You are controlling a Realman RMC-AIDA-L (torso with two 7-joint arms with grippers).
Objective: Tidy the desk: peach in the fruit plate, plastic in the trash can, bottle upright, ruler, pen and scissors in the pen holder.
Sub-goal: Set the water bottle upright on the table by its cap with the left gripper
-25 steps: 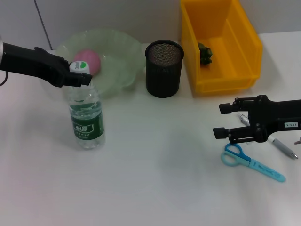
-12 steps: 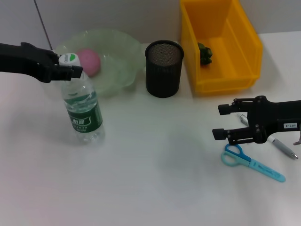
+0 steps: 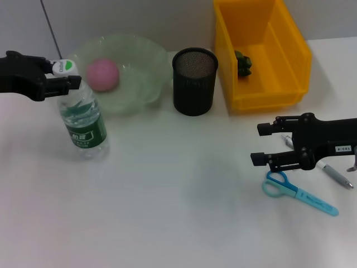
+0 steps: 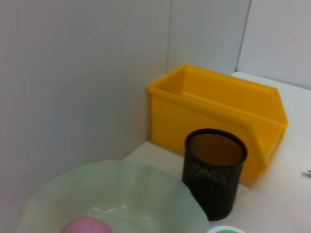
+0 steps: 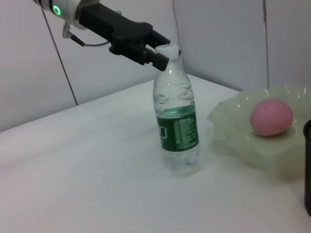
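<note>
The left gripper (image 3: 62,85) is closed on the capped neck of the water bottle (image 3: 82,123), its arm reaching in level from the left edge. The bottle hangs just over the table (image 3: 167,212) with its long axis nearly vertical, cap leaning slightly left, just left of the pale green fruit plate (image 3: 142,67) that holds the pink peach (image 3: 102,75). Right of that plate stand the black mesh pen holder (image 3: 194,81) and the yellow bin (image 3: 261,53). Far right of the plate, the right gripper (image 3: 261,143) hangs wide open, empty, just above the blue scissors (image 3: 298,192), whose handles point left; a pen (image 3: 337,177) lies partly under the arm.
</note>
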